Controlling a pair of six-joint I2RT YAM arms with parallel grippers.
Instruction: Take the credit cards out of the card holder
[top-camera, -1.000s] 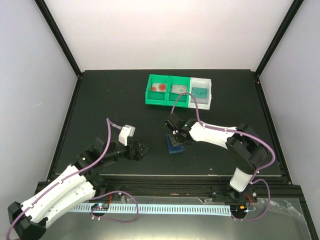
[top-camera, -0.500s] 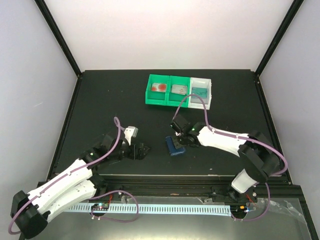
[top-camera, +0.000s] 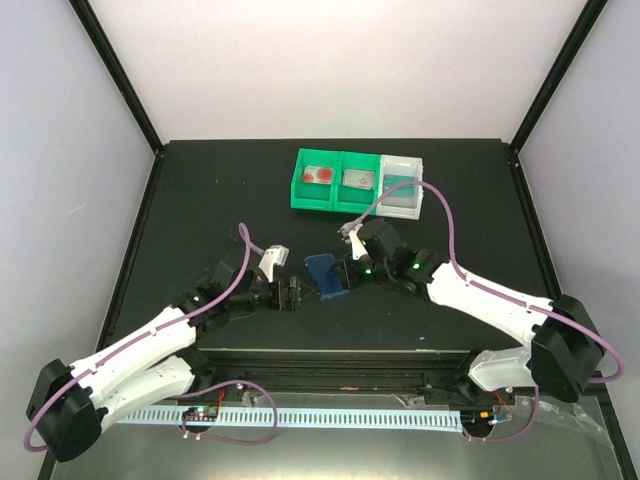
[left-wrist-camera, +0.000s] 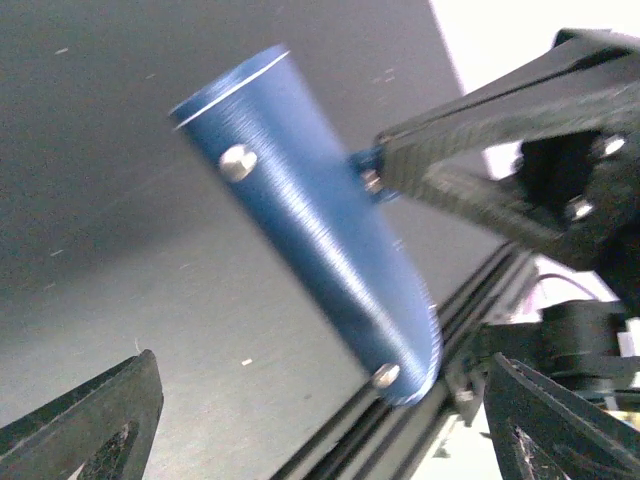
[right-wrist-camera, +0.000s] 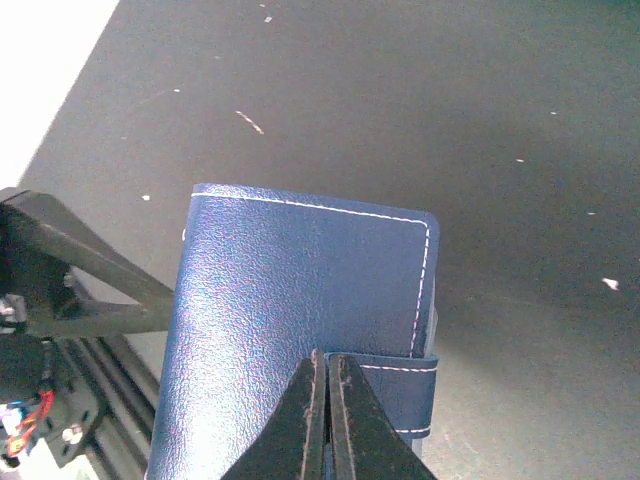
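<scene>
My right gripper (top-camera: 350, 270) is shut on the closing strap (right-wrist-camera: 404, 388) of the navy card holder (top-camera: 326, 275) and holds it tilted above the black table. In the right wrist view the folded holder (right-wrist-camera: 290, 290) fills the middle, with my right gripper (right-wrist-camera: 326, 358) pinched on the strap's end. My left gripper (top-camera: 292, 295) stands open just left of the holder. From the left wrist the holder (left-wrist-camera: 310, 240) hangs ahead of the wide-spread fingertips (left-wrist-camera: 90, 420). The credit cards lie in the back trays: one with red circles (top-camera: 318, 175), one greyish (top-camera: 358, 178), one teal (top-camera: 402, 185).
Two joined green trays (top-camera: 300, 195) and a white tray (top-camera: 420, 200) stand at the back of the table. A metal rail (top-camera: 380, 355) runs along the near edge. Black frame posts rise at the back corners.
My right gripper shut on the card holder, lifted it off the table and carried it left. My left arm stretched right, toward the holder.
</scene>
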